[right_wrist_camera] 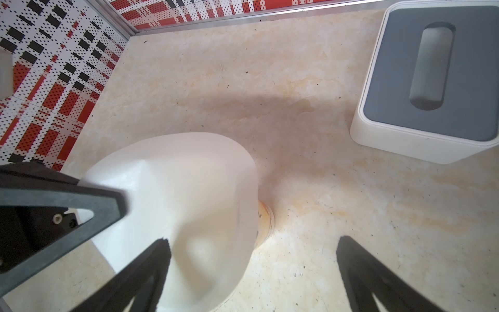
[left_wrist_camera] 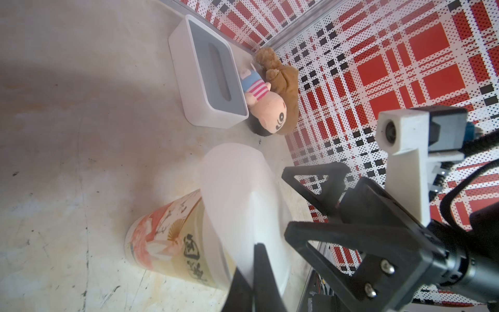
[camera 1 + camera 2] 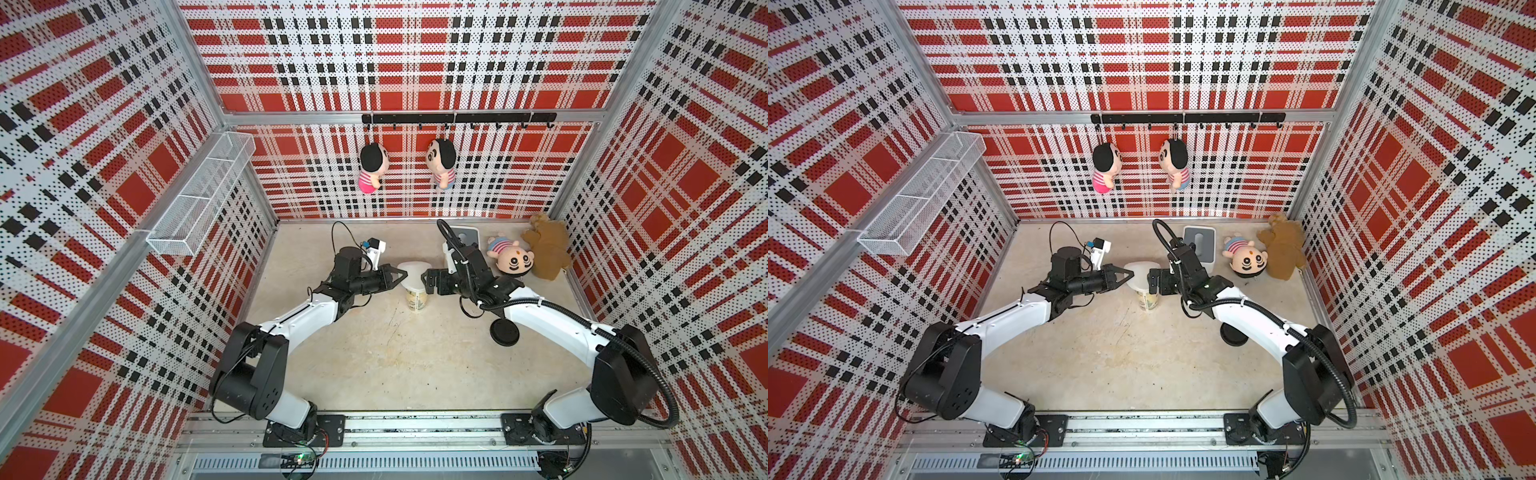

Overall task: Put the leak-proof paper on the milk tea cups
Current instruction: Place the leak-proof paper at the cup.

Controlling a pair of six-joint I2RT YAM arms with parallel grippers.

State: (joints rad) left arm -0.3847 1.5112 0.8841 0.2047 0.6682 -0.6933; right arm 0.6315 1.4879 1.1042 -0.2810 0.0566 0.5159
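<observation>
**Paper draped on the cup, left tool pinching its edge**

The placing step is under way. The milk tea cup (image 3: 417, 298) is standing upright at the middle of the desk (image 3: 395, 365), its long axis vertical, mouth up and narrow base down. The leak-proof paper (image 3: 413, 275) is lying over the mouth, bowed into a dome rather than flat, and in both top views it is reaching further toward twelve o'clock than toward six, so it is probably sitting off-centre on the rim.

The left tool (image 3: 400, 275) is coming in from nine o'clock with its jaws together, clamped on the paper's near edge; the left wrist view shows the sheet running between the fingertips (image 2: 260, 259). The right tool (image 3: 428, 282) is waiting at three o'clock with its jaws wide apart and holding nothing; in the right wrist view one finger (image 1: 140, 272) is overlapping the sheet, but whether it is touching is hard to tell.

The next move calls for settling the sheet level and centred so that its margin overhangs the rim all round, then letting go gently; a sideways tug could tip the light cup. The black lid (image 3: 505, 332) is lying at five o'clock, partly under the right arm, and the white box (image 3: 1200, 243) is standing at one o'clock.
</observation>
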